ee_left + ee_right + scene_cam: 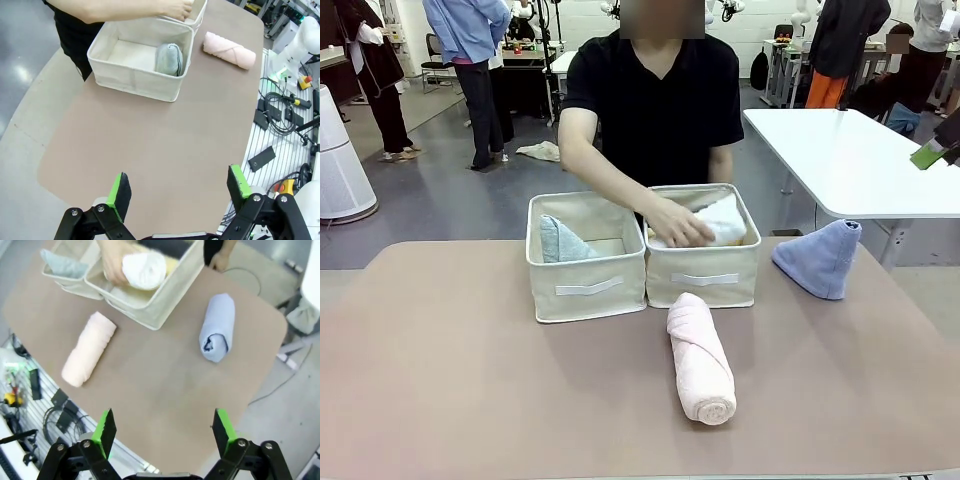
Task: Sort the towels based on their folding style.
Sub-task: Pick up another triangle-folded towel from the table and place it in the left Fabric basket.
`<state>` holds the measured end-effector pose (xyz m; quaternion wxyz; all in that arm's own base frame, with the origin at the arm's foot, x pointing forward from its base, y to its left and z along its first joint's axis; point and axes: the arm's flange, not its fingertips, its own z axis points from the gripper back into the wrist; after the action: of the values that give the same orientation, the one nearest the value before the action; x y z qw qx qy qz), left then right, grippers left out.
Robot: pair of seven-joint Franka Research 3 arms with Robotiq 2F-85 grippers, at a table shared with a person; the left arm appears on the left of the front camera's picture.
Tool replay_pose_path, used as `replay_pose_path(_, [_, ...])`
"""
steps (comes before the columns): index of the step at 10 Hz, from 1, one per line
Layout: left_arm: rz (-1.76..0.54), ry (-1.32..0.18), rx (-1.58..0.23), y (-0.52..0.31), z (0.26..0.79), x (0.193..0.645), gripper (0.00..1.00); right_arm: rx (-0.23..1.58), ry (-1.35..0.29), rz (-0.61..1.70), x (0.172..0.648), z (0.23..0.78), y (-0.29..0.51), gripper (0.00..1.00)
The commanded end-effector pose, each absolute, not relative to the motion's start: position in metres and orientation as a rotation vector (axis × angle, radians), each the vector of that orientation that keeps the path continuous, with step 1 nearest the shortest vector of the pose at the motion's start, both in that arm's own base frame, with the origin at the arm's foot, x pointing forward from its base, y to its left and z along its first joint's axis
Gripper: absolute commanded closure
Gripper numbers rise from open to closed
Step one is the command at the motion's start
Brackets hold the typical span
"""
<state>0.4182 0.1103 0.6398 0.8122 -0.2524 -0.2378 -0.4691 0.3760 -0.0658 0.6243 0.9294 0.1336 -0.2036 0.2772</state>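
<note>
**Grippers wide and empty: terry towels are soft, grip mid-body**

Left gripper (pixel 179 182) and right gripper (pixel 165 420) both stand with fingers apart, holding nothing, above the bare table (pixel 450 380).

Landmark: right bin (pixel 704 276).
- Person's hand (pixel 678 222) rests on a white rolled towel (pixel 728 218) inside it.
- Left bin (pixel 585 286) touches its left side and holds the mint cone towel (pixel 560 242).
- Pink rolled towel (pixel 701 358) lies on the table just in front of the right bin, on my side.
- Periwinkle cone towel (pixel 820 257) sits near its right side, apart from it.

Handling, my judgement: light, soft, compressible, not slippery, not fragile. The main risk is unrolling. I would pinch the pink roll across its middle, over the wrap, squeezing well in. For the cone, I would take it low on the body, not at the floppy tip.
</note>
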Motion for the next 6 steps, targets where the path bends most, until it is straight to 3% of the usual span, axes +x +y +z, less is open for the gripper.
replay_pose_path(1, [-0.997,-0.52,-0.538,0.109,0.64,0.419,0.0,0.282,-0.475,0.569,0.369,0.632,-0.071,0.0])
replay_pose_path(4, [-0.997,-0.52,-0.538,0.109,0.64,0.419,0.0,0.287,-0.453,0.571,0.371,0.632,-0.071,0.0])
replay_pose_path(6, [-0.997,-0.52,-0.538,0.109,0.64,0.419,0.0,0.106,-0.438,0.292,0.417,0.623,-0.045,0.0])
